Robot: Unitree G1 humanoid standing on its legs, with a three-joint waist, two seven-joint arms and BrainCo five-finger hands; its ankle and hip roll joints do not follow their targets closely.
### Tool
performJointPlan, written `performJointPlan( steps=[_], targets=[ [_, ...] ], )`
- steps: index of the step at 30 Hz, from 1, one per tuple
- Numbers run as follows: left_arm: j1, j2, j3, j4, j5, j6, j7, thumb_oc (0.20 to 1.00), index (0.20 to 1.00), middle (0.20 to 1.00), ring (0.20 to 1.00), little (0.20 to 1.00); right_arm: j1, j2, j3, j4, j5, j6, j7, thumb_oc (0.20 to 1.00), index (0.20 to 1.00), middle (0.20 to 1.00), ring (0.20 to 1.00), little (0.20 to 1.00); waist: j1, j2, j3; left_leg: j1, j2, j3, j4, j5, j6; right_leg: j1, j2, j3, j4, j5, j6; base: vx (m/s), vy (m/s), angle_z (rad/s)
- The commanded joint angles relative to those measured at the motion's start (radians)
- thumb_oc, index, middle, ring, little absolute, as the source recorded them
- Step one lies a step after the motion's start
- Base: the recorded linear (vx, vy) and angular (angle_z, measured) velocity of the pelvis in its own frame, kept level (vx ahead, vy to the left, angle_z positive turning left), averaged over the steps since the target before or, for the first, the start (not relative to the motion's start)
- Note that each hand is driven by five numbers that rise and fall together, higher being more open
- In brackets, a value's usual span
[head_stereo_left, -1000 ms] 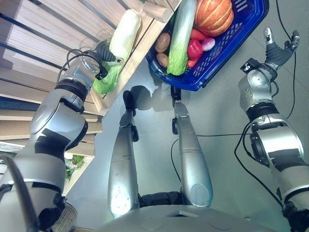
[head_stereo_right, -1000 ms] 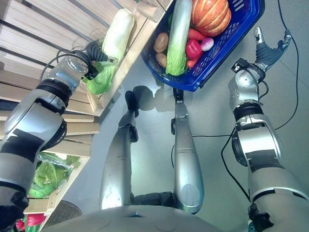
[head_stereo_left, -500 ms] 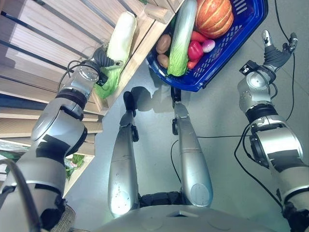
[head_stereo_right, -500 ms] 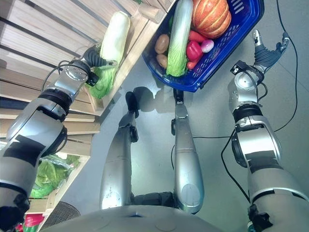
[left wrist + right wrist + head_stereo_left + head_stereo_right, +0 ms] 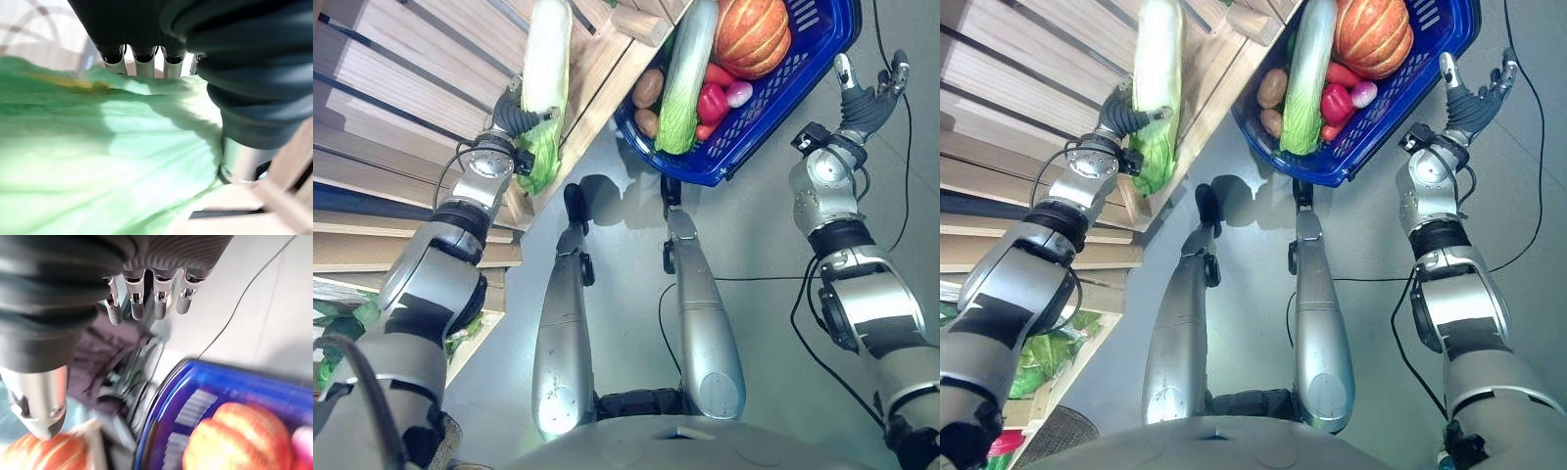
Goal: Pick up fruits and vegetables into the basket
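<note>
left hand (image 5: 514,119) round cabbage (image 5: 542,73), blue basket (image 5: 773,93) nearby

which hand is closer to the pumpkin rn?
Right. The right hand hovers open just off the blue basket's rim, beside the pumpkin. The left hand is across at the wooden shelf, gripping a napa cabbage.

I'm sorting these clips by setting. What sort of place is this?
Probably a mock produce shop or market stall: slatted wooden crates hold greens, a blue basket on the floor holds a pumpkin and other vegetables, and the left hand grips a cabbage.
</note>
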Motion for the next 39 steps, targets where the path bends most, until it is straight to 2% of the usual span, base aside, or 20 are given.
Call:
performJointPlan(
  steps=[1,8,11,12,15,17,27,30,39],
  targets=[
    [0.037,-0.001,0.095,-0.095,0.009,-0.11,0.079,0.2,0.2,0.2,0.2,0.2,0.06,0.005,-0.01,-0.106,-0.051,-0.058,0.021,1.0,1.0,1.0,1.0,1.0,0.024,0.01,-0.031,0.014,-0.022,0.009,-0.026,-0.038,0.018,0.029,0.032,-0.061,0.051,-0.067,-0.002,-0.01,-0.013,0.03],
    [0.083,-0.005,0.106,-0.24,0.14,-0.172,0.154,0.2,0.2,0.2,0.2,0.2,0.129,0.027,-0.031,-0.231,0.024,-0.066,0.202,1.0,1.0,1.0,1.0,1.0,0.03,0.012,-0.031,0.022,-0.023,0.008,-0.025,-0.043,0.019,0.042,0.031,-0.068,0.056,-0.078,-0.005,0.0,0.0,0.0],
    [0.092,-0.01,0.1,-0.301,0.211,-0.196,0.17,0.2,0.2,0.2,0.2,0.2,0.15,0.041,-0.027,-0.286,0.07,-0.044,0.318,1.0,1.0,1.0,1.0,1.0,0.034,0.014,-0.031,0.02,-0.024,0.008,-0.024,-0.041,0.02,0.041,0.03,-0.071,0.059,-0.078,-0.006,0.0,0.0,0.0],
    [0.092,-0.01,0.1,-0.305,0.214,-0.195,0.17,0.2,0.2,0.2,0.2,0.2,0.152,0.041,-0.027,-0.288,0.075,-0.042,0.326,1.0,1.0,1.0,1.0,1.0,0.034,0.014,-0.031,0.02,-0.024,0.008,-0.024,-0.04,0.02,0.041,0.03,-0.071,0.059,-0.078,-0.006,0.0,0.0,0.0],
    [0.094,-0.004,0.09,-0.359,0.273,-0.216,0.159,0.2,0.2,0.2,0.2,0.2,0.166,0.042,-0.011,-0.331,0.122,0.001,0.454,1.0,1.0,1.0,1.0,1.0,0.037,0.015,-0.031,0.023,-0.023,0.011,-0.025,-0.035,0.021,0.046,0.028,-0.076,0.06,-0.076,-0.006,0.0,0.0,0.0],
    [0.094,0.003,0.082,-0.389,0.294,-0.23,0.147,0.2,0.2,0.2,0.2,0.2,0.176,0.042,0.0,-0.355,0.139,0.018,0.504,1.0,1.0,1.0,1.0,1.0,0.037,0.014,-0.031,0.019,-0.022,0.01,-0.019,-0.034,0.02,0.044,0.026,-0.078,0.065,-0.076,-0.006,0.0,0.0,0.0],
    [0.092,0.032,0.038,-0.526,0.353,-0.217,0.061,0.2,0.2,0.2,0.2,0.2,0.195,0.041,0.033,-0.469,0.132,0.104,0.603,1.0,1.0,1.0,1.0,1.0,0.038,0.013,-0.031,0.022,-0.021,0.011,-0.024,-0.027,0.022,0.05,0.022,-0.08,0.062,-0.071,-0.004,0.0,0.0,0.0],
    [0.091,0.035,0.021,-0.575,0.378,-0.214,0.03,0.2,0.2,0.2,0.2,0.2,0.192,0.044,0.054,-0.523,0.089,0.152,0.626,1.0,1.0,1.0,1.0,1.0,0.037,0.013,-0.031,0.017,-0.021,0.011,-0.02,-0.027,0.024,0.043,0.023,-0.078,0.066,-0.068,-0.003,0.0,0.0,0.0],
    [0.092,0.027,-0.007,-0.658,0.394,-0.196,-0.057,0.2,0.2,0.2,0.2,0.2,0.183,0.056,0.091,-0.605,0.054,0.216,0.661,1.0,1.0,1.0,1.0,1.0,0.038,0.008,-0.031,0.017,-0.021,0.01,-0.016,-0.024,0.025,0.046,0.024,-0.075,0.066,-0.065,-0.002,0.0,0.0,0.0]
  ],
)
